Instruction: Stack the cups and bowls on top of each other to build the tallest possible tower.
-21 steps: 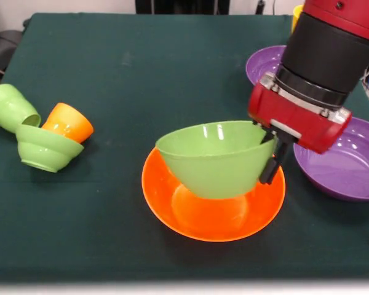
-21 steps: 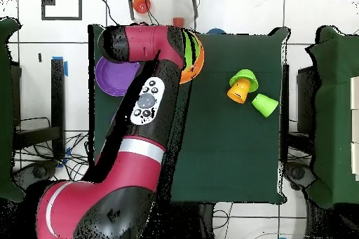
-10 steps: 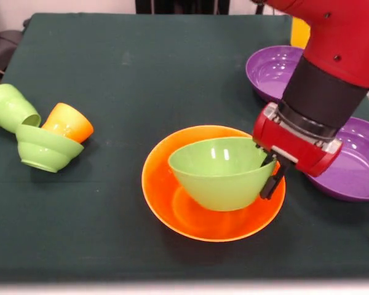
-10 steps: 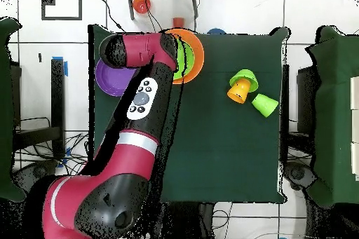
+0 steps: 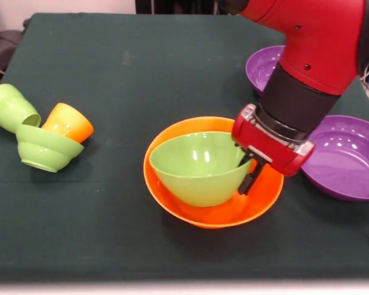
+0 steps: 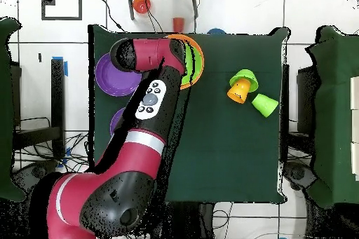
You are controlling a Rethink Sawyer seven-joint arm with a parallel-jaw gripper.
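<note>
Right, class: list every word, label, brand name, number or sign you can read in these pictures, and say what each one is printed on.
None can be read.
The bowls, such as the orange bowl and the light green bowl inside it, are plain.
So are the cups, such as the orange cup.
The arm's button panel bears marks too small to read.

The medium light green bowl (image 5: 200, 167) sits inside the large orange bowl (image 5: 212, 212), mouth up and tilted a little, its right rim pinched by the gripper (image 5: 250, 172). The 2 form a low tower near the middle of the surface. To the right are 2 wide purple bowls, one near (image 5: 344, 161) and one farther (image 5: 265, 66), both upright. At the left, the small light green bowl (image 5: 43, 149) lies tilted, touching the orange cup (image 5: 69, 122) and the light green cup (image 5: 9, 107), both on their sides.
</note>
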